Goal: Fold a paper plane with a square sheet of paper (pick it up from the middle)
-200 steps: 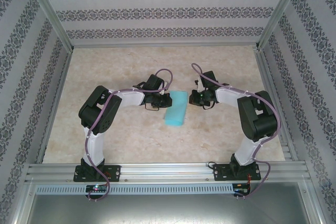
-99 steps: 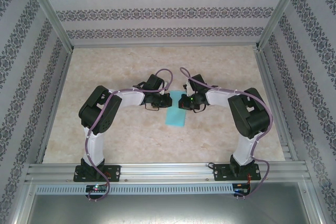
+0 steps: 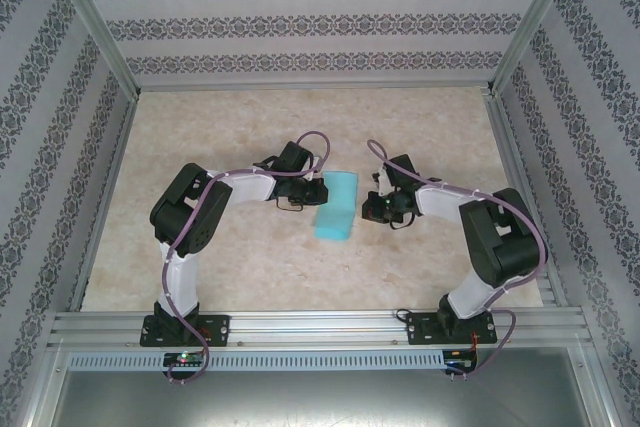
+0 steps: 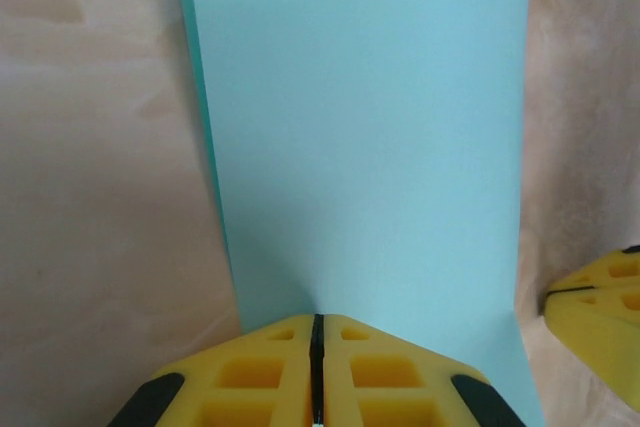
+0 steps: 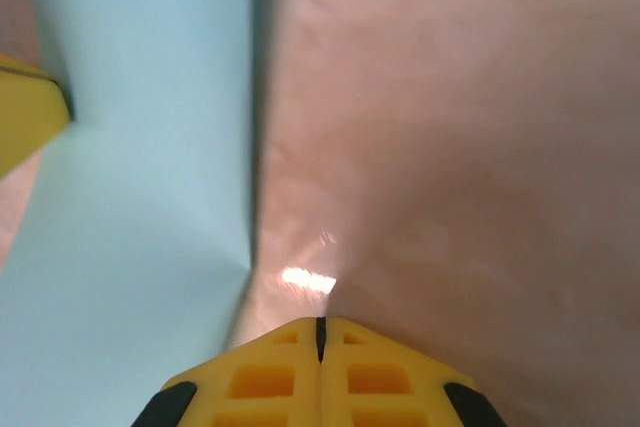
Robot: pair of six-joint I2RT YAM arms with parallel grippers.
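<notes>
a beige marbled table (image 3: 200,137) sits inside an aluminium frame (image 3: 300,329), with walls (image 3: 300,27) of grey patterned wallpaper on three sides. the paper (image 3: 335,207), turquoise-blue, lies flat near the middle of the table as a narrow rectangle, its long side running away from the arms and slightly tilted. along one long edge a second layer peeks out from under the top one, so it is doubled over.

the left gripper (image 3: 303,194) reaches in from the left and meets the paper at its far left part. in the left wrist view its yellow fingers (image 4: 270,372) are pressed together with only a thin seam between them, tips on the paper just in from its left edge; whether they pinch a layer i cannot tell.

the right gripper (image 3: 372,207) is just beside the paper's right edge. its fingers (image 5: 265,382) are closed too, tips over bare table, holding nothing.
</notes>
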